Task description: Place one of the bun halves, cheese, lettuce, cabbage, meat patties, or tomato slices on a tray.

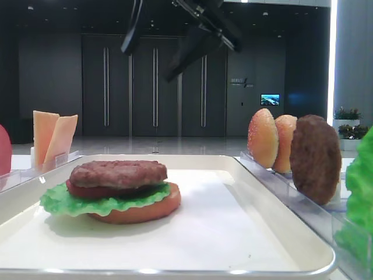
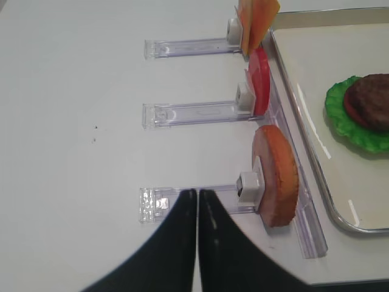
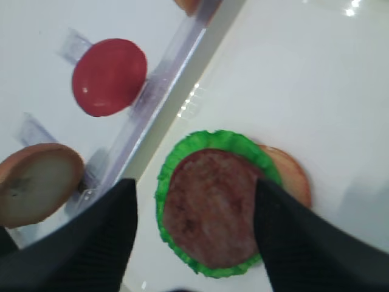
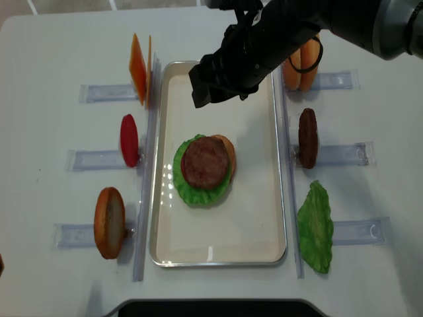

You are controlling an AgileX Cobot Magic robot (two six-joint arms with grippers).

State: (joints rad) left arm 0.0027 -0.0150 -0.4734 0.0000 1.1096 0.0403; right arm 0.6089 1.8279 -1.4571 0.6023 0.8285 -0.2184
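Note:
On the cream tray (image 4: 218,261) lies a stack: a bun half (image 4: 227,146) at the bottom, lettuce (image 4: 192,191), a red tomato slice (image 1: 81,189) and a brown meat patty (image 4: 206,162) on top. My right gripper (image 4: 221,89) hangs open above the tray's far part. In the right wrist view its fingers (image 3: 97,243) stand wide on either side of the patty (image 3: 209,207), clear of it and holding nothing. My left gripper (image 2: 196,194) is shut and empty over the bare table beside a clear rack.
Clear racks flank the tray. On the left stand cheese (image 4: 139,69), a tomato slice (image 4: 129,140) and a bun half (image 4: 109,221). On the right stand two bun halves (image 4: 301,69), a patty (image 4: 307,137) and a lettuce leaf (image 4: 316,228).

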